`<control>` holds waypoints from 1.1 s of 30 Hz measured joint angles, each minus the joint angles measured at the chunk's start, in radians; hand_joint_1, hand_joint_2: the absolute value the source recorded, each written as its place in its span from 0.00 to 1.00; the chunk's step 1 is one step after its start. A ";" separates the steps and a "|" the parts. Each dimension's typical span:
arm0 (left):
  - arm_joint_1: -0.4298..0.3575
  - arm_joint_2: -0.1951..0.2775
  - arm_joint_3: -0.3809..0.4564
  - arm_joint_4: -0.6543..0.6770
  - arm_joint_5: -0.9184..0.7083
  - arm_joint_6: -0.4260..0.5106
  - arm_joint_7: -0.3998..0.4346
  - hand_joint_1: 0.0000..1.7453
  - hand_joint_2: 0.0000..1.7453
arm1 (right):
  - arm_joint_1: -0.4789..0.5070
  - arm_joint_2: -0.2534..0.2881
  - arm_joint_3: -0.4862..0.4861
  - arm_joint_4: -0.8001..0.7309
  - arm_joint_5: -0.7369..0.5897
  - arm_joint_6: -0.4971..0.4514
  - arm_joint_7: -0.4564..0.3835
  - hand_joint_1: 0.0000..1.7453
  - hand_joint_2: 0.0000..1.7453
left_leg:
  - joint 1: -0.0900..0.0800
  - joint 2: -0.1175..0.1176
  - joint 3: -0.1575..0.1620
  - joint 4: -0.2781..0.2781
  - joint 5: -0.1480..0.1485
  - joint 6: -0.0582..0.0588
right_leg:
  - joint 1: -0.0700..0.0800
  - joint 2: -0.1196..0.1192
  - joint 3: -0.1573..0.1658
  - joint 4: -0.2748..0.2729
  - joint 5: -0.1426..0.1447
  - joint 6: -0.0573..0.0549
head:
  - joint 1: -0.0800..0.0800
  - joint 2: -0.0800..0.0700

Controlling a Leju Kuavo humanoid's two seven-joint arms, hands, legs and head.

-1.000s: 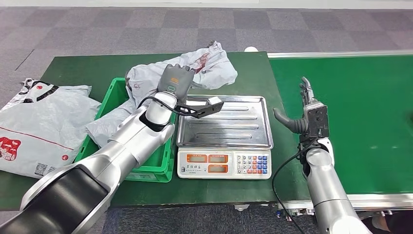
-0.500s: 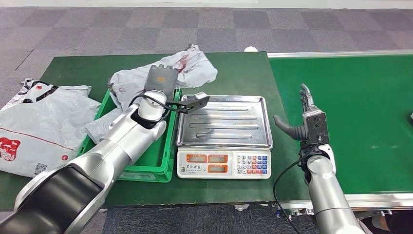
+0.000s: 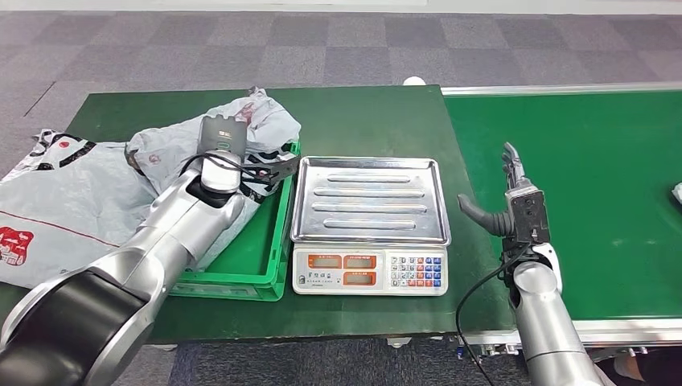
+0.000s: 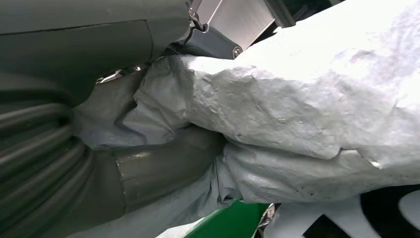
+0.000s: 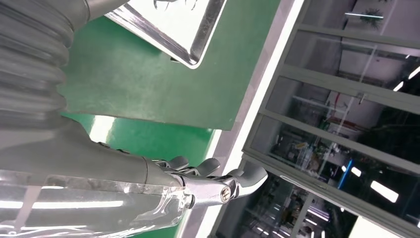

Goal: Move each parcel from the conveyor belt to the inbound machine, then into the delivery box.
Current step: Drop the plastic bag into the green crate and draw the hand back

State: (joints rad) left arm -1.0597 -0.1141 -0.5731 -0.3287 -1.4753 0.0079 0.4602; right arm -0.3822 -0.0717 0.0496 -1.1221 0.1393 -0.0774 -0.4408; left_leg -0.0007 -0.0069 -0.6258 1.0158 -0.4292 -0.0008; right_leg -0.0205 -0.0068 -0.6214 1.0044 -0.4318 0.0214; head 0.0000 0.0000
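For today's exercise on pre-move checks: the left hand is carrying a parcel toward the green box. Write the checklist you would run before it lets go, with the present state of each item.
1. Left hand grips the grey parcel: ok, thumb pressed into the bag in the left wrist view.
2. Parcel off the scale tray: ok.
3. Parcel fully over the green box: not ok, it drapes past the far rim.
4. Space in the box: cannot tell, arm covers much of it.
5. Right hand free for the next parcel: ok, fingers apart.
6. Next parcel within reach: cannot tell.
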 joint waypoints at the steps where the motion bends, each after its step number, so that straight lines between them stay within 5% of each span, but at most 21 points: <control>1: 0.003 0.002 0.005 0.001 -0.005 -0.005 0.002 1.00 1.00 | 0.000 0.000 0.000 -0.002 0.003 -0.001 0.001 0.00 1.00 | 0.000 0.000 0.000 0.000 0.000 0.000 | 0.000 0.000 0.000 0.000 0.000 0.000 | 0.000 0.000; 12: 0.011 0.012 0.017 0.008 -0.039 -0.171 0.012 1.00 1.00 | -0.004 0.002 -0.014 -0.009 0.021 -0.007 0.007 0.00 1.00 | 0.000 0.000 0.000 0.000 0.000 0.000 | 0.000 0.000 0.000 0.000 0.000 0.000 | 0.000 0.000; 31: 0.011 0.017 0.017 0.003 -0.042 -0.293 -0.032 1.00 1.00 | -0.013 0.002 -0.025 -0.007 0.037 0.004 0.022 0.00 1.00 | 0.000 0.000 0.000 0.000 0.000 0.000 | 0.000 0.000 0.000 0.000 0.000 0.000 | 0.000 0.000; 33: 0.011 0.021 0.017 0.005 -0.042 -0.308 -0.040 0.56 1.00 | -0.020 0.002 -0.025 -0.004 0.037 0.004 0.023 0.00 1.00 | 0.000 0.000 0.000 0.000 0.000 0.000 | 0.000 0.000 0.000 0.000 0.000 0.000 | 0.000 0.000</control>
State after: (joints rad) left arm -1.0490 -0.0933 -0.5561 -0.3242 -1.5171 -0.3001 0.4206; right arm -0.4020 -0.0702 0.0248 -1.1263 0.1767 -0.0732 -0.4175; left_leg -0.0005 -0.0069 -0.6256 1.0158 -0.4291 -0.0009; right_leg -0.0203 -0.0069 -0.6213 1.0045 -0.4318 0.0212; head 0.0000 0.0000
